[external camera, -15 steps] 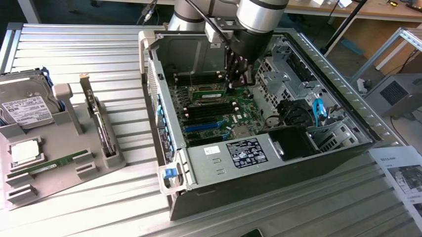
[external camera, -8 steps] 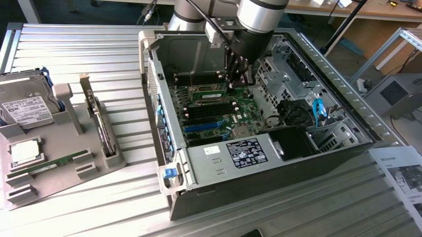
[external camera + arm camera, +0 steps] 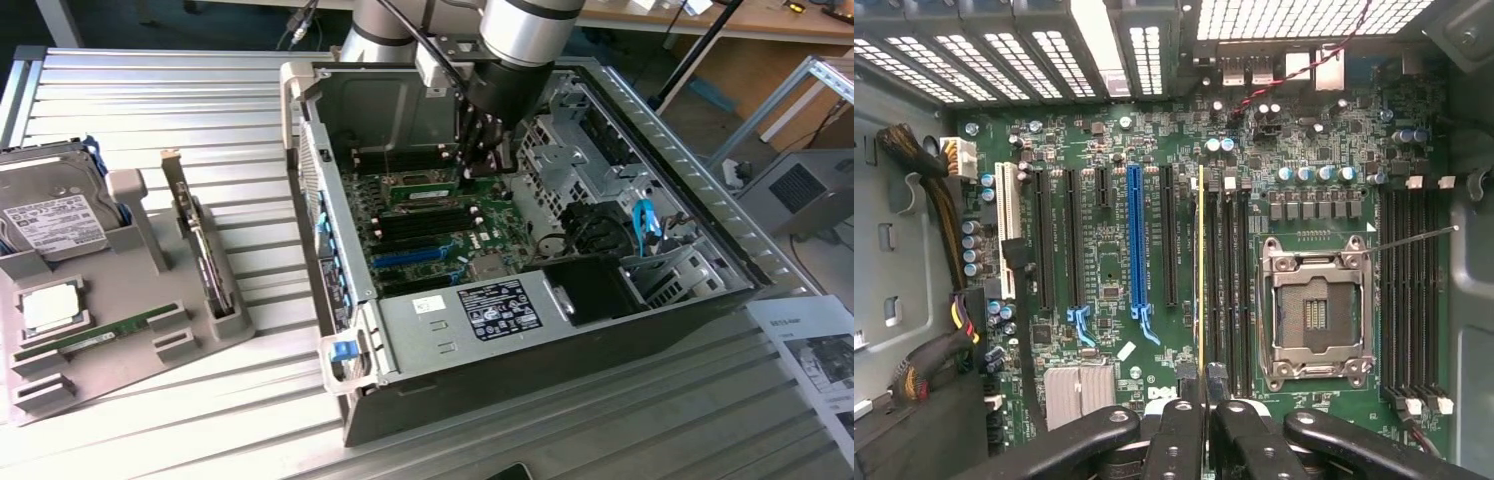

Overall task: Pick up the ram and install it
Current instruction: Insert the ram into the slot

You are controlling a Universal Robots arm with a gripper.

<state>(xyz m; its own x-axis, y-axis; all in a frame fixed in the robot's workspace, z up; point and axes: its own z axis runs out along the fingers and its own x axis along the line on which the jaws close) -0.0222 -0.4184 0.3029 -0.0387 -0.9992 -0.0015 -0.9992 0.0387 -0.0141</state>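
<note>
Gripper [image 3: 1201, 408] | fingers [image 3: 1176, 440] clamped shut on ram [image 3: 1201, 270] | ram edge-on at motherboard [image 3: 1104, 270] memory slots [image 3: 1226, 280]

Long thin green ram [image 3: 1201, 270], edge-on, pinched between the fingers [image 3: 1176, 440], alongside the black memory slots [image 3: 1226, 280]

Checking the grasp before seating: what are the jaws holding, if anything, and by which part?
The ram, pinched across its two flat faces by the gripper at the edge facing away from the memory slots.
</note>
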